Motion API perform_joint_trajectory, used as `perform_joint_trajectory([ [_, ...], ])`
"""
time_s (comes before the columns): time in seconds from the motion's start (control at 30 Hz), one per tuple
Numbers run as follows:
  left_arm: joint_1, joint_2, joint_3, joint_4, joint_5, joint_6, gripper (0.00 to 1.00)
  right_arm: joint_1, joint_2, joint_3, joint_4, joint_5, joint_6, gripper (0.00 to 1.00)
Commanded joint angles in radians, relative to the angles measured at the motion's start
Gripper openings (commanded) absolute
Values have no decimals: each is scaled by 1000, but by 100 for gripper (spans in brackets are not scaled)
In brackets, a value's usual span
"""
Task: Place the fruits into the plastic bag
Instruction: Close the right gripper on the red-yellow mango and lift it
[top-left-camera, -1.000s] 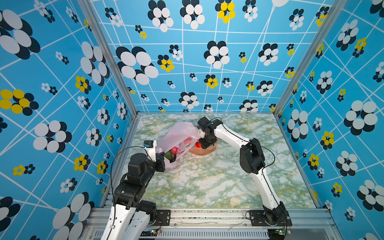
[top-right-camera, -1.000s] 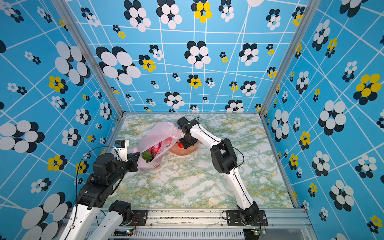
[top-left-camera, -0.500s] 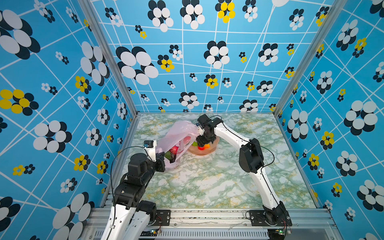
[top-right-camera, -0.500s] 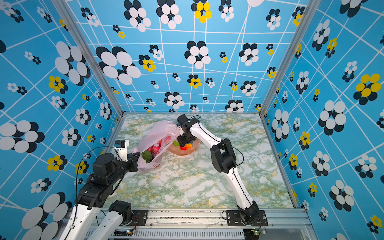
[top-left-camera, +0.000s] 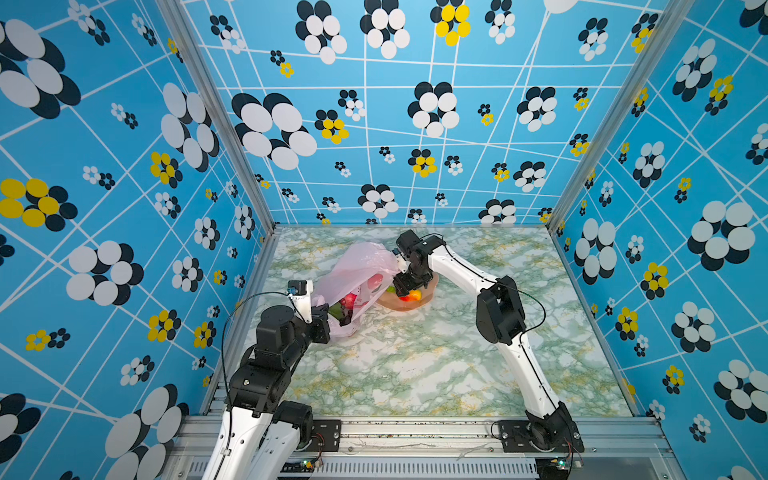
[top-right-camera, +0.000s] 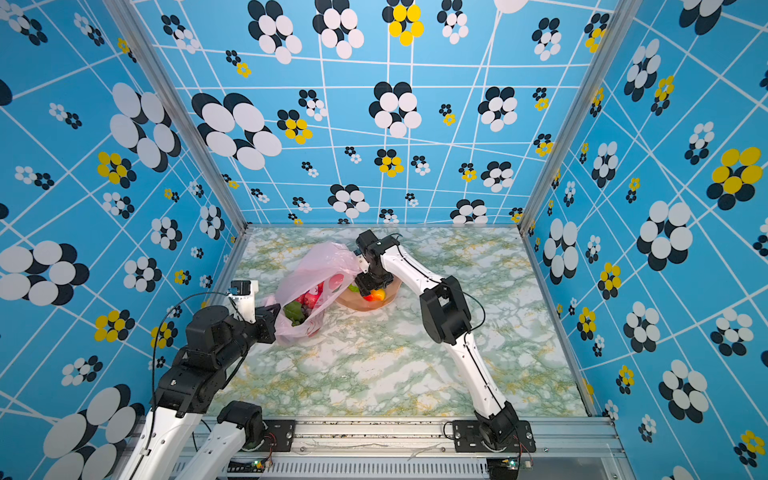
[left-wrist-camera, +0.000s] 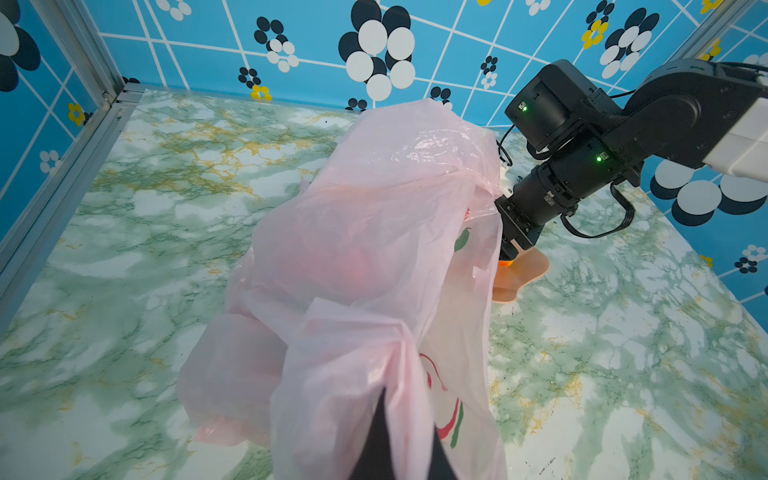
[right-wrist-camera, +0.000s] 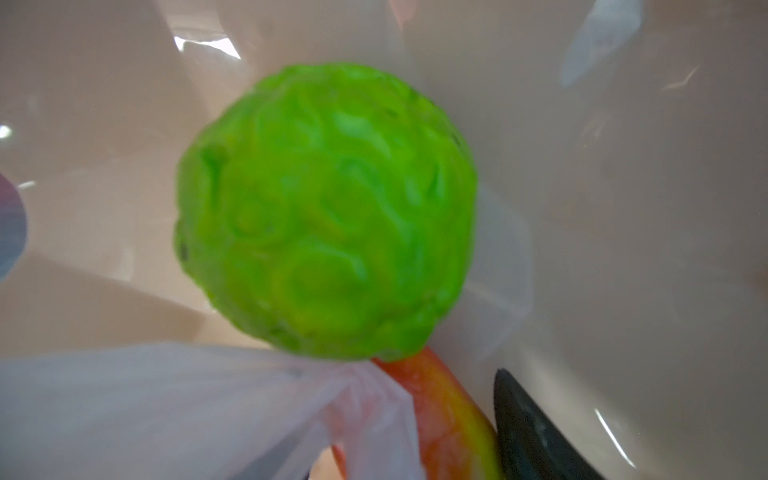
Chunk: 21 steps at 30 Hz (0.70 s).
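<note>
My right claw hung low over the peach bowl, next to the bumpy green fruit and the yellow-red fruit. I saw only one dark finger, so I could not tell if the claw was spread. My left claw was pressed together, pinching the pink plastic bag. Red and green fruits lay inside the bag. All sat on a green marble table with blue flower walls around.

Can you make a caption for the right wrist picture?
Bumpy green fruit up close in the bowl, plastic bag beside it.
</note>
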Motion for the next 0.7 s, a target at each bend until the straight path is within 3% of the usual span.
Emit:
perform_joint_trajectory([
  [0.0, 9, 2, -16, 24, 19, 7, 0, -2, -20, -25, -46, -20, -8, 71],
  [0.07, 9, 2, -16, 24, 21, 5, 0, -2, -21, -21, -52, -16, -7, 78],
  [0.2, 10, -2, -16, 25, 21, 5, 0, -2, -23, -21, -52, -19, -1, 78],
  [0.47, 11, -9, -16, 20, 16, 5, 0, -2, -41, -38, -4, -27, 50, 58],
  [0.67, 13, -11, -16, 21, 14, 5, 0, -9, -134, -100, 66, -5, 77, 54],
])
